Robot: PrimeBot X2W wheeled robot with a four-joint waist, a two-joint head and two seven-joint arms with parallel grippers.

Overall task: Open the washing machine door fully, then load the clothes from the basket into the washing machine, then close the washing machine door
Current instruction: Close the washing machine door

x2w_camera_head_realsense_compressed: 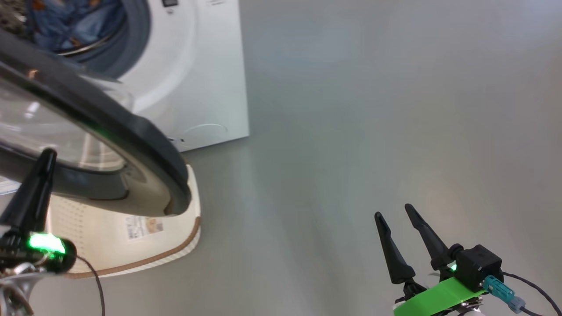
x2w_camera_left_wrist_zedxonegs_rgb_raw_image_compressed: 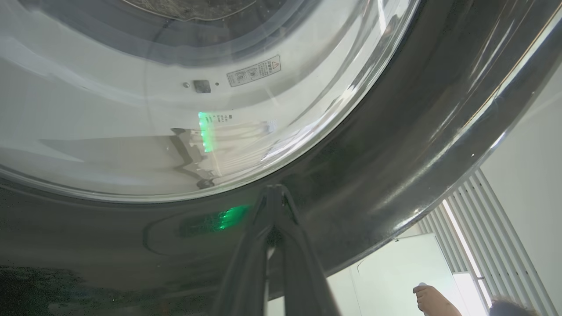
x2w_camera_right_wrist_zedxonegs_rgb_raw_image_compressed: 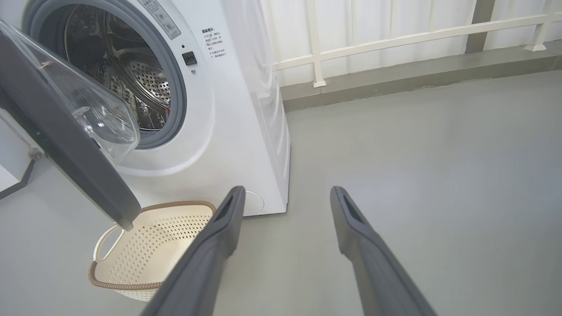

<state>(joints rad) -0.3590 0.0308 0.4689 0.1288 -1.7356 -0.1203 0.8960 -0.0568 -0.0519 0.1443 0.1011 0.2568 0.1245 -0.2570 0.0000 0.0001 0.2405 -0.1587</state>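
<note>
Head view: washing machine door (x2w_camera_head_realsense_compressed: 109, 118) covers the upper part of the basket (x2w_camera_head_realsense_compressed: 101, 245); clothes (x2w_camera_head_realsense_compressed: 74, 22) cut off by top edge. Warning sticker (x2w_camera_left_wrist_zedxonegs_rgb_raw_image_compressed: 253, 70) behind the glass: text too small to read.

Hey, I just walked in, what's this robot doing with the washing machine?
The robot's left gripper, fingers shut, rests its tips against the glossy black rim of the round glass-centred door, which stands open on the big white front-loading washing machine. Light blue printed clothes lie in the drum, and the small cream perforated basket with a brown rim sits empty on the floor. The right gripper hangs open, holding nothing. It looks set to push the door shut.
</note>
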